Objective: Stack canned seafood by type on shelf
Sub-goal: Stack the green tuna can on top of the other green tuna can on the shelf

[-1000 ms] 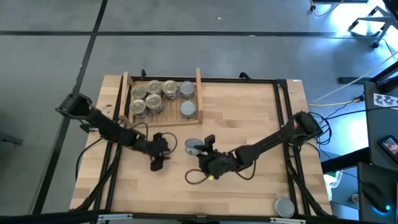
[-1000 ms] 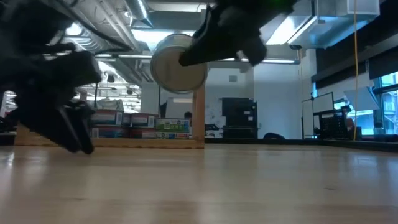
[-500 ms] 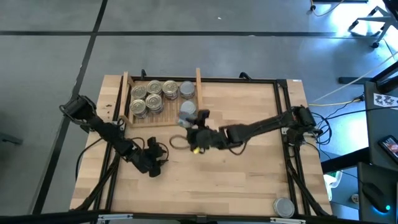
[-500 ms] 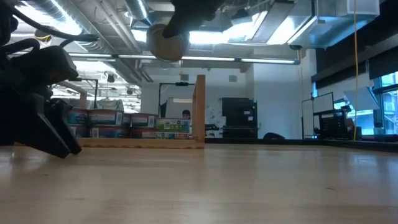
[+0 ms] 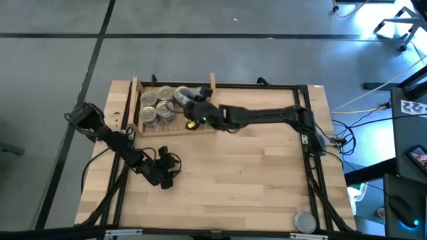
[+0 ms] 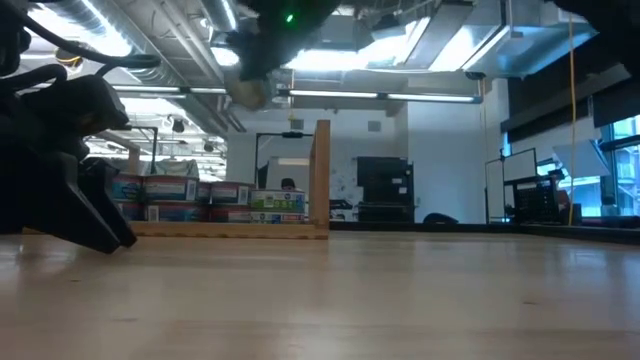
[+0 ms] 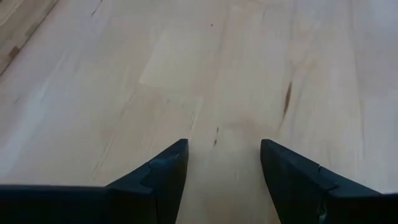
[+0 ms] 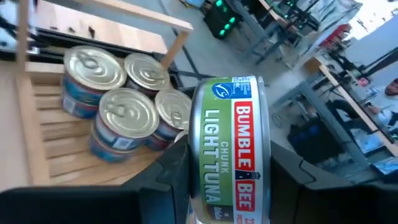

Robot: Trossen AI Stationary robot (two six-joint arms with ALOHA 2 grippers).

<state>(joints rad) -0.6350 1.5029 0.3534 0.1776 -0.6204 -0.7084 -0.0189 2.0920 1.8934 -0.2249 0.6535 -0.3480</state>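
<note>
My right gripper (image 5: 191,105) reaches out over the shelf (image 5: 175,125), a light-wood slatted rack at the table's far edge, and is shut on a tuna tin (image 8: 230,149) with a green, red and white label. Several gold-topped tins (image 8: 127,111) stand upright on the slats in the shelf's left part (image 5: 157,105). In the low view the held tin (image 6: 248,92) hangs high above the shelf's side board (image 6: 322,175). My left gripper (image 5: 167,172) is open and low over bare table, left of centre (image 7: 224,162). My right gripper pinches the tin between its two fingers (image 8: 175,167), one on each flat end. The labelled side wall (image 8: 221,134) faces the wrist camera. The tin is turned on its side and lifted clear, above the shelf's tins.
One grey-topped tin (image 5: 305,221) stands alone near the table's near right corner. The shelf's right upright board (image 5: 213,100) is next to my right gripper. Bare tabletop (image 5: 253,180) spreads between the arms. A black frame runs along the table's edges.
My right gripper, holding the tin, has risen and travelled from the table's middle toward the far edge and leftward, to above the shelf. My left gripper moved only slightly, then kept still.
</note>
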